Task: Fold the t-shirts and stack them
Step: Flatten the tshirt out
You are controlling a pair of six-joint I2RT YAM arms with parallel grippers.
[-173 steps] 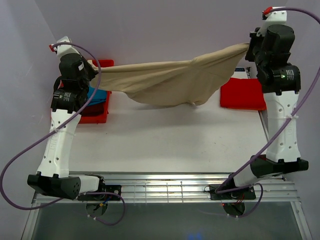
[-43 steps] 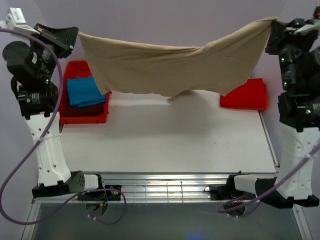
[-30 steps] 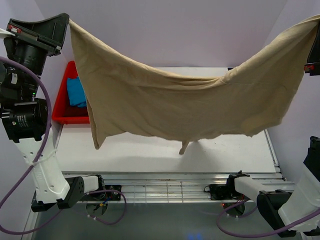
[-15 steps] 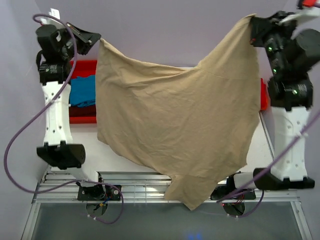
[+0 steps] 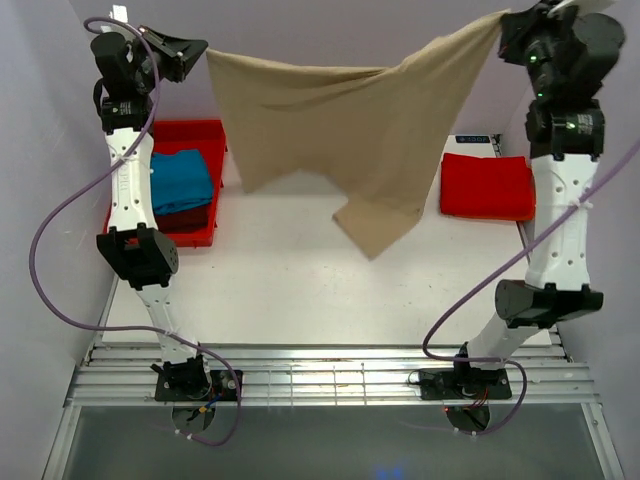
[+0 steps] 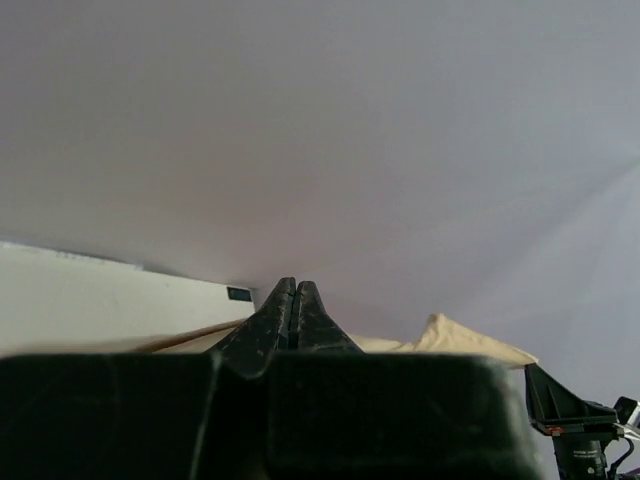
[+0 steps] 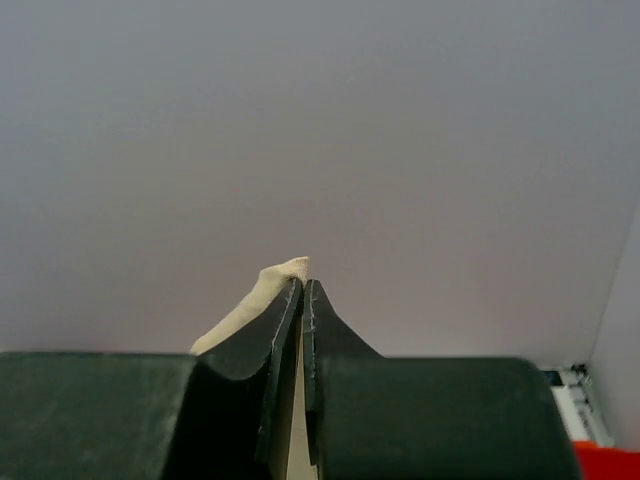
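Over the far half of the white table [image 5: 300,290] the tan shirt [image 5: 340,110] has swung back from the near edge. It hangs between the left gripper [image 5: 198,52] and right gripper [image 5: 503,28], each pinched shut on a corner; laying it flat looks next.

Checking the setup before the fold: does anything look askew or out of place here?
The tan t-shirt hangs lopsided between the left tool and right tool: one flap droops well below the rest, toward the table. The red t-shirt and blue t-shirt lie neatly.
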